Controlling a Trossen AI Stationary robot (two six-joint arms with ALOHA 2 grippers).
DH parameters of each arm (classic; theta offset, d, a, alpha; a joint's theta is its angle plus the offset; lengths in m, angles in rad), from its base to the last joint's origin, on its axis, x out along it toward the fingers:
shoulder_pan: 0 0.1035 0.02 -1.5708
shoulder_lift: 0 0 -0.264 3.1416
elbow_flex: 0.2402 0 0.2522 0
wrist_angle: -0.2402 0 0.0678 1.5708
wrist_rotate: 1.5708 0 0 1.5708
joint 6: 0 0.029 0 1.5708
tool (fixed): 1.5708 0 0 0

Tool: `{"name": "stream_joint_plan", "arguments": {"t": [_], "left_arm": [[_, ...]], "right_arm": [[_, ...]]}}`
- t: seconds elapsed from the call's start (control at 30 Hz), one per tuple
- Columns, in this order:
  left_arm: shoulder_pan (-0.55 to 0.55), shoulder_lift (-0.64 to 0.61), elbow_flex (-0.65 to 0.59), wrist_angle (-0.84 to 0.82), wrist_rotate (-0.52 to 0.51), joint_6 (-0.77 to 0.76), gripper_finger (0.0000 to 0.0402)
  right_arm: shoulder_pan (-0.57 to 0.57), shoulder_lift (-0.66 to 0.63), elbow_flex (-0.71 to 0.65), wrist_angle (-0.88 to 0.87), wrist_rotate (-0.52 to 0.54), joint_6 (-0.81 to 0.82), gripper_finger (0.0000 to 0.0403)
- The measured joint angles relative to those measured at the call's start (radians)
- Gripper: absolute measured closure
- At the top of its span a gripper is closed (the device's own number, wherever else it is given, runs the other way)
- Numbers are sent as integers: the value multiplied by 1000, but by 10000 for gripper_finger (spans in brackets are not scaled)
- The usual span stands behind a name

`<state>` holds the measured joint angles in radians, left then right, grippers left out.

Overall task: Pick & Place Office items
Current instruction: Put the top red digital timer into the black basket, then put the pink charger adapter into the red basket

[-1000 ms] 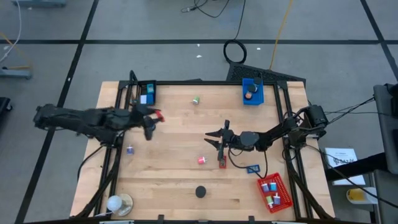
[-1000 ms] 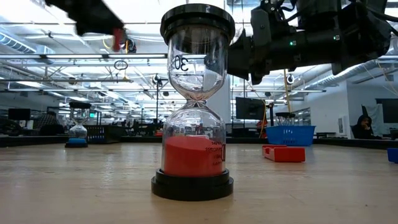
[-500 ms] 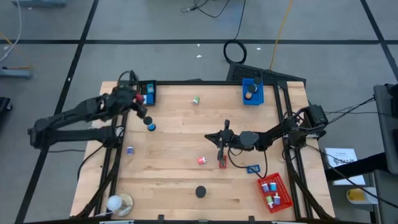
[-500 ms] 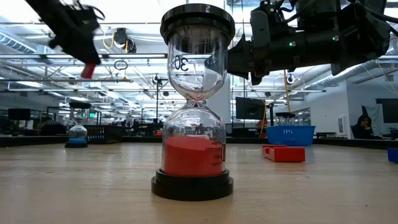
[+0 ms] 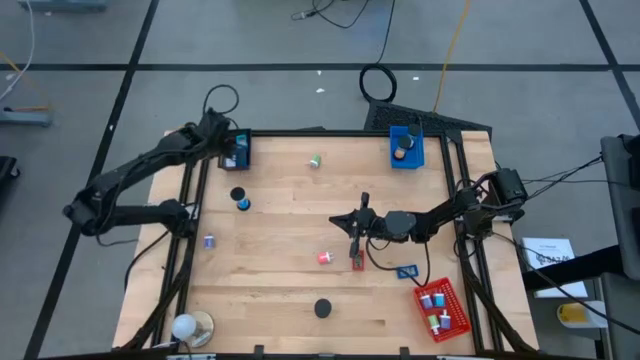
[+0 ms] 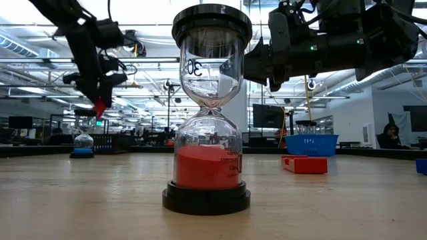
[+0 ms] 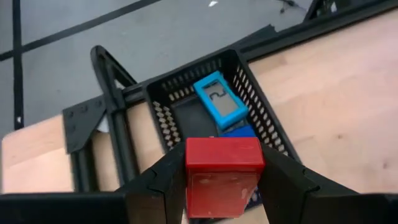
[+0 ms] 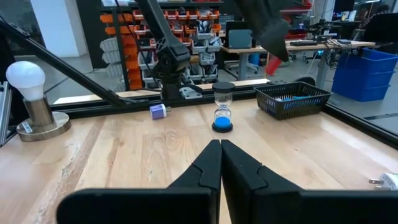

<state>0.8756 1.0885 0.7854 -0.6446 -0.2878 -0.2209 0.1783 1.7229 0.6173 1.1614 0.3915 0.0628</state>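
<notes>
Gripping red block (image 7: 222, 174), left tool (image 7: 217, 186) above black tray (image 7: 186, 87), right tool (image 8: 220, 163) closed

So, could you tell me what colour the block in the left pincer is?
Red block; the left wrist view shows it best.

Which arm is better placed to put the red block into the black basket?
Left. The left gripper is shut on the red block above the black basket. The right gripper, shut and empty, is mid-table.
</notes>
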Motion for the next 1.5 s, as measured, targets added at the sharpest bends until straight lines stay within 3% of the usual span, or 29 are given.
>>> {"name": "stream_joint_plan", "arguments": {"t": [0.27,0.63,0.87,1.0,1.23,1.5], "left_arm": [[57,63,-163,250,29,-80,241],[79,79,-221,355,33,-105,241],[79,78,-221,336,35,-130,154],[76,51,-221,327,38,-125,147],[-44,-79,-221,302,78,-167,220],[-435,-180,-221,380,15,-151,347]], "right_arm": [[0,0,0,0,-1,0,401],[0,0,0,0,-1,0,401],[0,0,0,4,-1,-19,402],[-1,0,0,19,-1,-57,401],[-6,0,0,49,-1,-165,399],[-53,0,0,55,0,-210,402]]}}
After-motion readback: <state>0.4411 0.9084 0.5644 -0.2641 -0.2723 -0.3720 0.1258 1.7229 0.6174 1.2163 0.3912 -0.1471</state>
